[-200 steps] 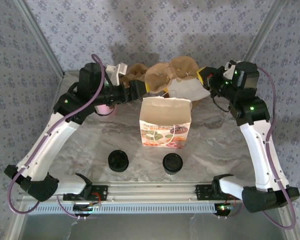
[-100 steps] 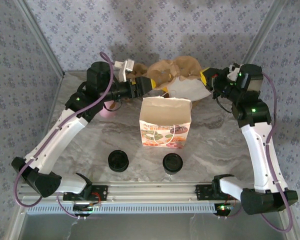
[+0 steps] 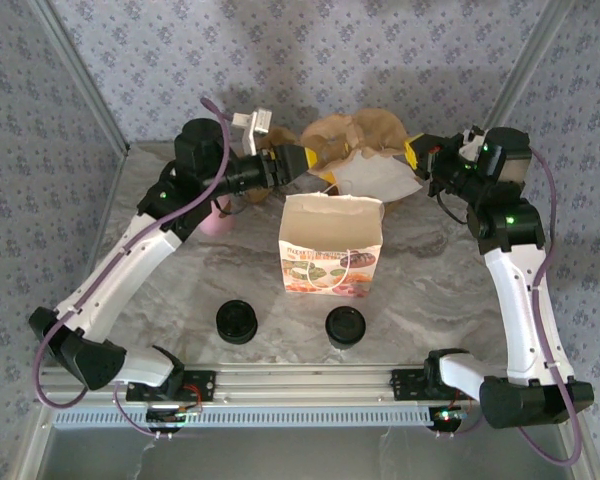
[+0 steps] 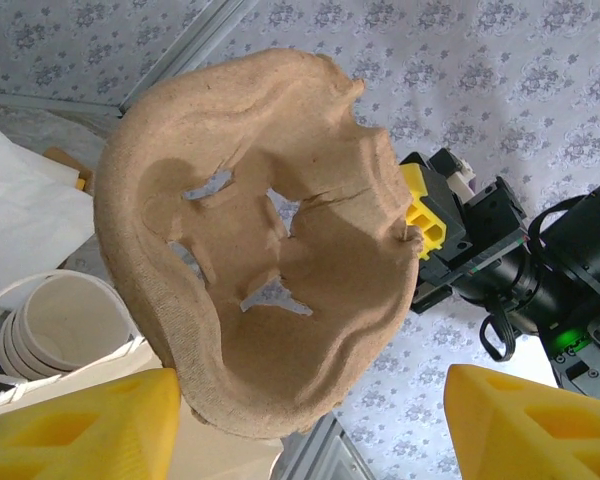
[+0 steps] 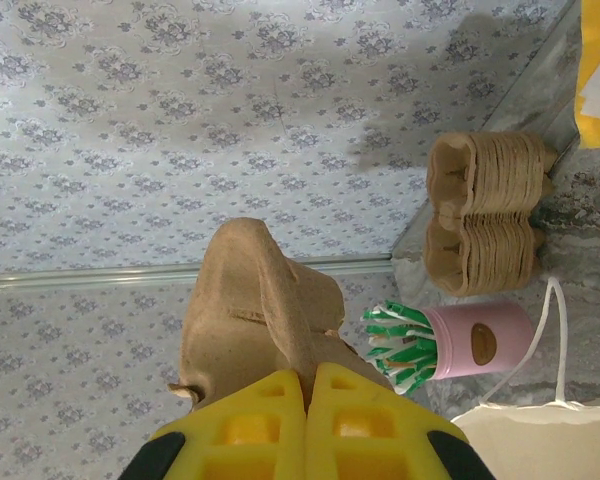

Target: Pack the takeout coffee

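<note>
Left arm has swung in toward the far middle, so the left claw (image 3: 292, 160) is now right at the brown cup tray (image 3: 355, 135), fingers apart. The right claw (image 3: 412, 155) is pinched tight on the tray's right edge, holding it up. A paper bag (image 3: 330, 245) stands on the worktop (image 3: 430, 270) between both claws and the takeout coffee (image 3: 345, 326). The coffee sits at the near side, well apart from the claws, with black lids (image 3: 236, 321) on top.
</note>
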`<state>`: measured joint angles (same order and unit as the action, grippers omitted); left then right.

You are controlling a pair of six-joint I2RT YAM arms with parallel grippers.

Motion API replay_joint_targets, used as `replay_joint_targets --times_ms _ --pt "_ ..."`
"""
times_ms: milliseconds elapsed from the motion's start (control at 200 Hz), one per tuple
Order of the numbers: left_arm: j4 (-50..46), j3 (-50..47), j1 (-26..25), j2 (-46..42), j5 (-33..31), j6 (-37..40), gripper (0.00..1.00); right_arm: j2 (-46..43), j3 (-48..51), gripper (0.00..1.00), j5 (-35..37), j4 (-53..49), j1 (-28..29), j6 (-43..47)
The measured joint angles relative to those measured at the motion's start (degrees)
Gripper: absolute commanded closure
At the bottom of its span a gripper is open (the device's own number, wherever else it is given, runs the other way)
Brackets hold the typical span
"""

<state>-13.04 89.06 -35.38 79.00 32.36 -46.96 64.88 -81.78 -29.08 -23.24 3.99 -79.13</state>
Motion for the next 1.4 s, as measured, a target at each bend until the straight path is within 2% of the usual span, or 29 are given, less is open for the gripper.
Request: replay_joint_targets --times_ms 984,1404 --pt "1.7 0.0 1.6 1.1 -1.7 -1.8 0.31 -0.4 0.0 1.0 -0.3 0.7 -0.3 -1.0" --pt "3.0 0.0 0.7 1.4 -1.5 -3.5 0.41 -0.4 0.0 1.0 0.0 0.8 0.8 -1.0"
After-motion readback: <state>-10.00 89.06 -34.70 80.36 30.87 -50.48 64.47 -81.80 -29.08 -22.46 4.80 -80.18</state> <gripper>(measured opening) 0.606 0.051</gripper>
